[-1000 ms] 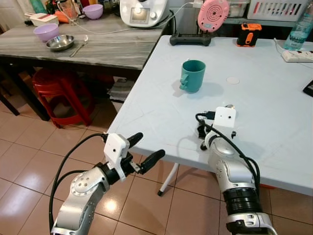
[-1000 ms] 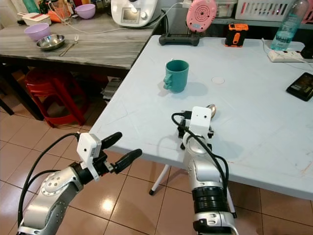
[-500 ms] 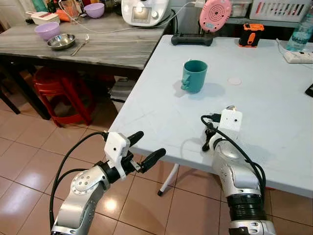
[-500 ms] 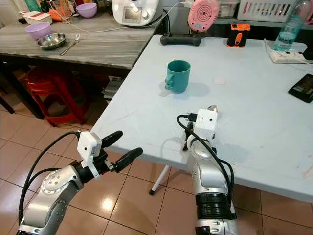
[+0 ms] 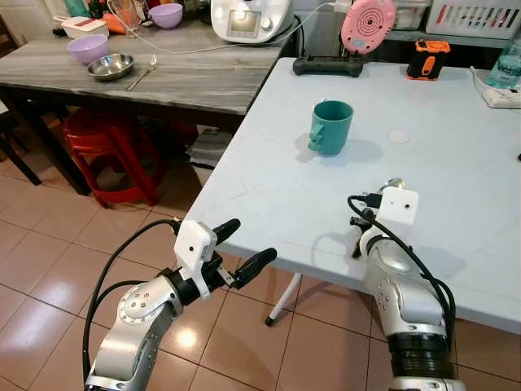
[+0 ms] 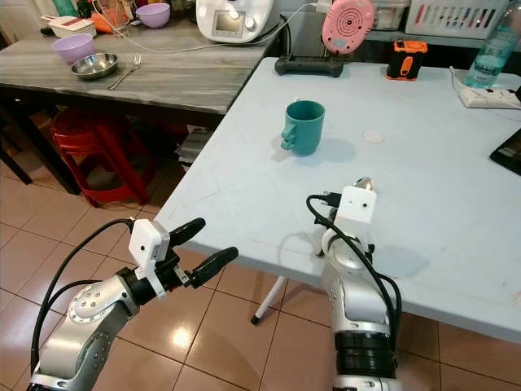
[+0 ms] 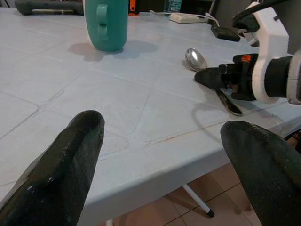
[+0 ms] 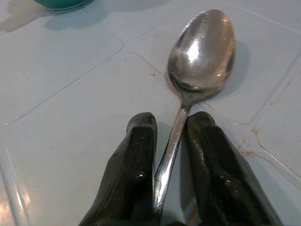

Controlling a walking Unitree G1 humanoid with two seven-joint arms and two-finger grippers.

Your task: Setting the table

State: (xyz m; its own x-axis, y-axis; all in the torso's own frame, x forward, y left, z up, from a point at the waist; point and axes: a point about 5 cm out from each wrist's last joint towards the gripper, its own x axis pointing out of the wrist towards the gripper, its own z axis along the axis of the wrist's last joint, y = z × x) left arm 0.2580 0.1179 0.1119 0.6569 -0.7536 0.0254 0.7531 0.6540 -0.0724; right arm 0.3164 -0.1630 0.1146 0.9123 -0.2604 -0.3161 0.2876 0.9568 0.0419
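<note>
The right gripper [image 8: 170,141] straddles a light, stiff, slippery steel spoon [image 8: 200,52] at its thin handle on the white table [image 5: 269,179]; the left gripper [image 5: 238,248] hangs spread open.

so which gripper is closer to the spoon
Right. The right gripper is partly open around the spoon handle; the left gripper hovers open off the table edge.
</note>
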